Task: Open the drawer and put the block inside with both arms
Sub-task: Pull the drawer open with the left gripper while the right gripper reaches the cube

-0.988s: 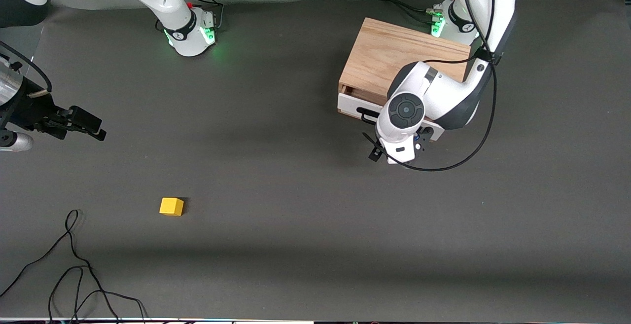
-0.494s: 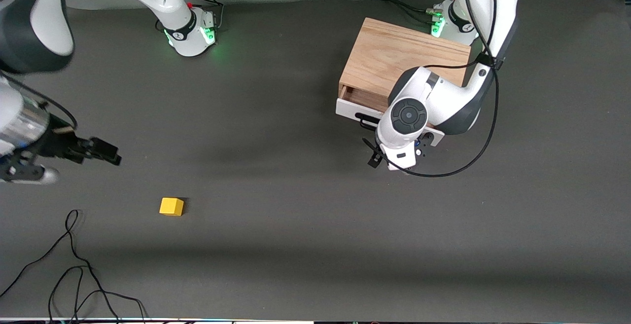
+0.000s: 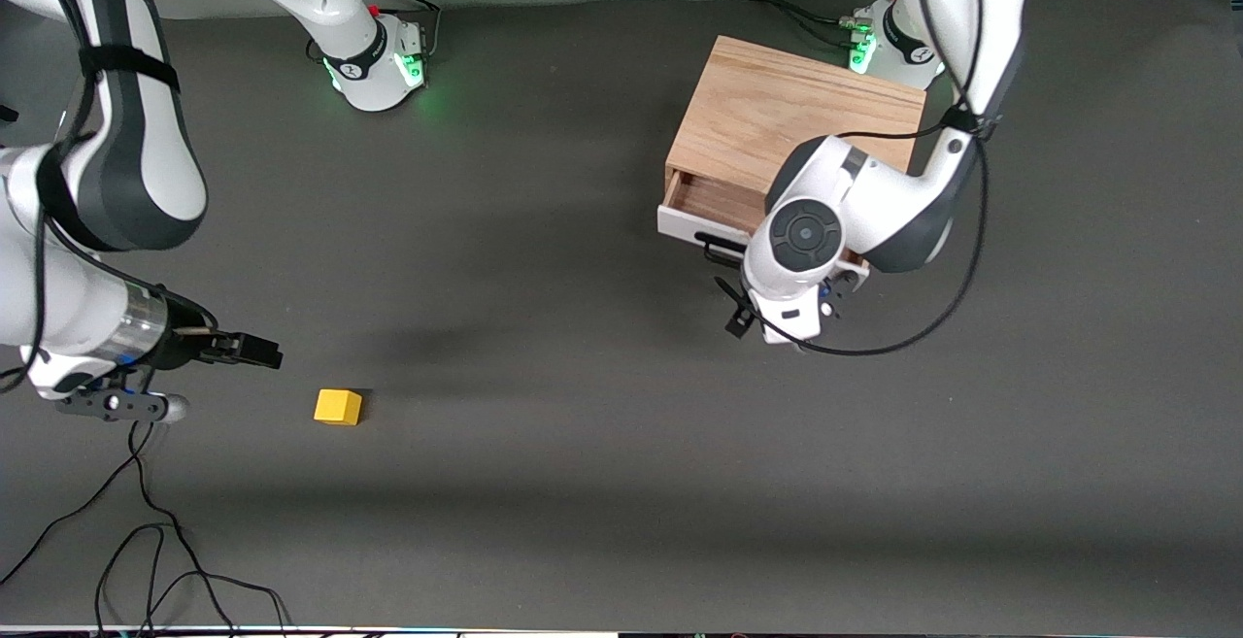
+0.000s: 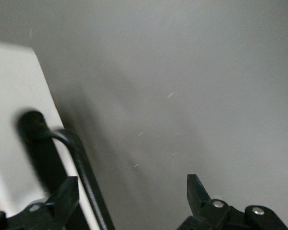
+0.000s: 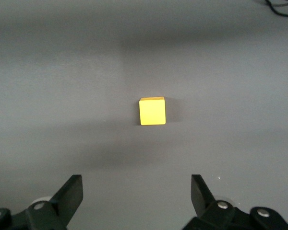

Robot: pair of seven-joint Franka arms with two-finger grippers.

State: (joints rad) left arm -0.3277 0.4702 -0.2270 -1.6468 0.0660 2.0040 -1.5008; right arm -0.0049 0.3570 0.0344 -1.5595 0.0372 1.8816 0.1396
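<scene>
Jaws of the right gripper (image 5: 133, 194) stand wide apart with nothing between them, hanging in the air above the dark counter (image 3: 583, 444) at the right arm's end, beside the block (image 3: 338, 407) and not touching it. That block, a small yellow cube, sits alone on the counter, well apart from the cabinet (image 3: 796, 114); in the right wrist view it (image 5: 152, 111) lies ahead of the spread fingers (image 5: 69, 194), with a soft shadow on one side. Over at the left arm's end, the left gripper (image 4: 129, 196) is at the front of the drawer (image 3: 714, 206), and its jaws are apart as well: one finger (image 4: 62, 199) lies against the long black bar handle (image 4: 81, 167), the other stands clear of it over bare counter, so the bar is not clamped. Seen from the front camera, the drawer is pulled partly out of the light wooden cabinet, a strip of its wood interior showing above the white front panel (image 4: 14, 120). Loose black cables (image 3: 146, 541) trail on the counter near the front camera, at the right arm's end.
</scene>
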